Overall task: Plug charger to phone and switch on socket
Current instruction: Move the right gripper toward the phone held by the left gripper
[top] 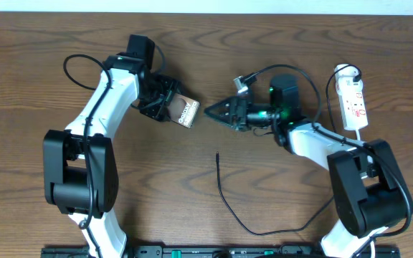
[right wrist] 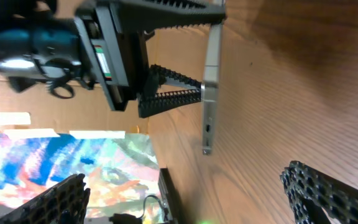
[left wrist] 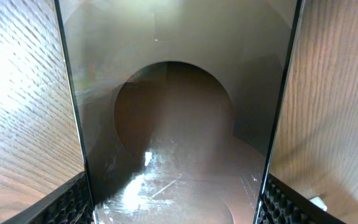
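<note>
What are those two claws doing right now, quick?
Left gripper: closed on the phone.
Right gripper: open, holding nothing.

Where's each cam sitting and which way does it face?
Overhead: above the table, looking straight down; left arm and right arm show, left tool gripping the phone, right tool open.
Left wrist: on the left arm, close onto the phone's face; own pads at the bottom corners.
Right wrist: on the right arm, facing the phone edge-on in the left tool; own pads low.
Shared: all three show the phone.
</note>
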`<state>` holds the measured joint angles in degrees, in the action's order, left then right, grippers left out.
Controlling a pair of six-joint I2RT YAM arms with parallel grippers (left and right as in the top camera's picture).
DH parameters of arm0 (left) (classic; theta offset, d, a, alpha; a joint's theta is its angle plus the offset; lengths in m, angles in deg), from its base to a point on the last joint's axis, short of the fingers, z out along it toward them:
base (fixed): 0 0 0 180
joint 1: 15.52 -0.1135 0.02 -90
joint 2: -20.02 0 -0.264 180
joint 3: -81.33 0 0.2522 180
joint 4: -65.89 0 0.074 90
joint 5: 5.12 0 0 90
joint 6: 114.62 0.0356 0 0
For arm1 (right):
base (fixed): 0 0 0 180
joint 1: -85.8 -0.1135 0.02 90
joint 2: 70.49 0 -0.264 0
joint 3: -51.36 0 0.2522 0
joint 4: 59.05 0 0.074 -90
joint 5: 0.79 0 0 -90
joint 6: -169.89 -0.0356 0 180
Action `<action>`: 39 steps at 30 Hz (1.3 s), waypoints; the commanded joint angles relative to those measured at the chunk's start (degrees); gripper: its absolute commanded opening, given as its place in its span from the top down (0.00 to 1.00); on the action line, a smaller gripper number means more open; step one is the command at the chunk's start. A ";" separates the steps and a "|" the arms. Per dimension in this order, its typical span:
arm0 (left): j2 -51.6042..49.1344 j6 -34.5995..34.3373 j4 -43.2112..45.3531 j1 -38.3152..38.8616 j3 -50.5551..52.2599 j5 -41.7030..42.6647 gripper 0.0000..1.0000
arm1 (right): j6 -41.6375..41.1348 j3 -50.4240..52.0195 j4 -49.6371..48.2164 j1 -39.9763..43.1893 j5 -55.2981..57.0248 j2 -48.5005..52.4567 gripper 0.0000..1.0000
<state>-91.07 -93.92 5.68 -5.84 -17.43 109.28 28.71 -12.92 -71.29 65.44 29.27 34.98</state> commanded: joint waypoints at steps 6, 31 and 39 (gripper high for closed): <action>2.21 -6.29 -0.20 3.85 -0.74 -1.14 0.93 | -6.08 -0.44 -0.13 -5.95 14.73 0.17 0.02; 2.21 -16.57 -0.15 9.66 -0.74 -1.11 0.93 | -8.35 -0.42 4.57 -8.31 25.94 0.17 0.48; 2.21 -16.57 -0.17 10.08 -0.74 -1.09 0.93 | -7.91 -0.42 4.57 -9.01 26.82 0.17 0.60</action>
<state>-91.07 -109.96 5.70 4.10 -17.43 108.47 20.23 -12.92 -66.77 57.05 55.25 35.00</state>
